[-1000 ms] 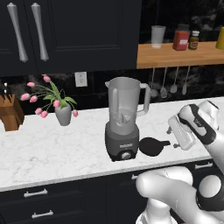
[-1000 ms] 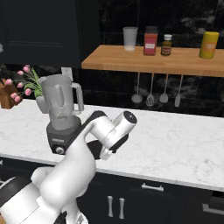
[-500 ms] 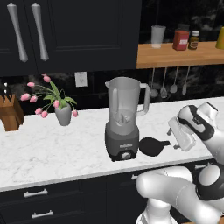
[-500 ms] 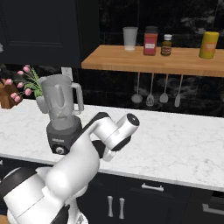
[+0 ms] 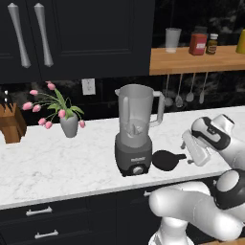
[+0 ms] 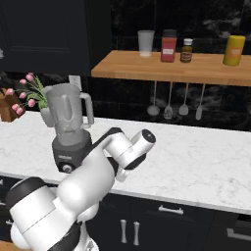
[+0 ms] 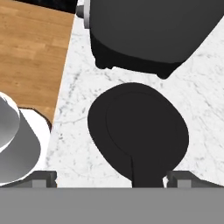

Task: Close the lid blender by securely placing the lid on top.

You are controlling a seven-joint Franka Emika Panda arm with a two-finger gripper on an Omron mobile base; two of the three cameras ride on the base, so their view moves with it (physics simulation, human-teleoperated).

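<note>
Right now, in the left base view, you see the lid [image 5: 166,160] lying flat on the worktop [image 5: 57,162] just beside the right flank of the blender [image 5: 135,131], near the front edge, its tab pointing right toward the arm. That tab is what faces your pincer [image 5: 187,152], which hangs low just beyond it with its jaws spread and nothing between them; the lid lies apart from them on the marble. The jar's mouth is uncovered, so the placing is not yet done, and judging by this the grasp comes first. A vase of pink tulips [image 5: 64,117] and a knife block [image 5: 10,125] stand well to the left, toward the back edge, out of your path.

From the right base view, the arm's own elbow and wrist cover the ground beside the blender [image 6: 68,128], so you cannot judge the lid from here. Hanging utensils [image 6: 169,103] and the wooden shelf [image 6: 171,68] with its jars sit behind and above, well apart from the jar.

Through the hand view, the lid [image 7: 138,131] sits between the two fingertips [image 7: 43,178], tab toward you, with the blender's dark base [image 7: 148,35] just past it. That base and the tall jar above it are likely what your lift must clear.
</note>
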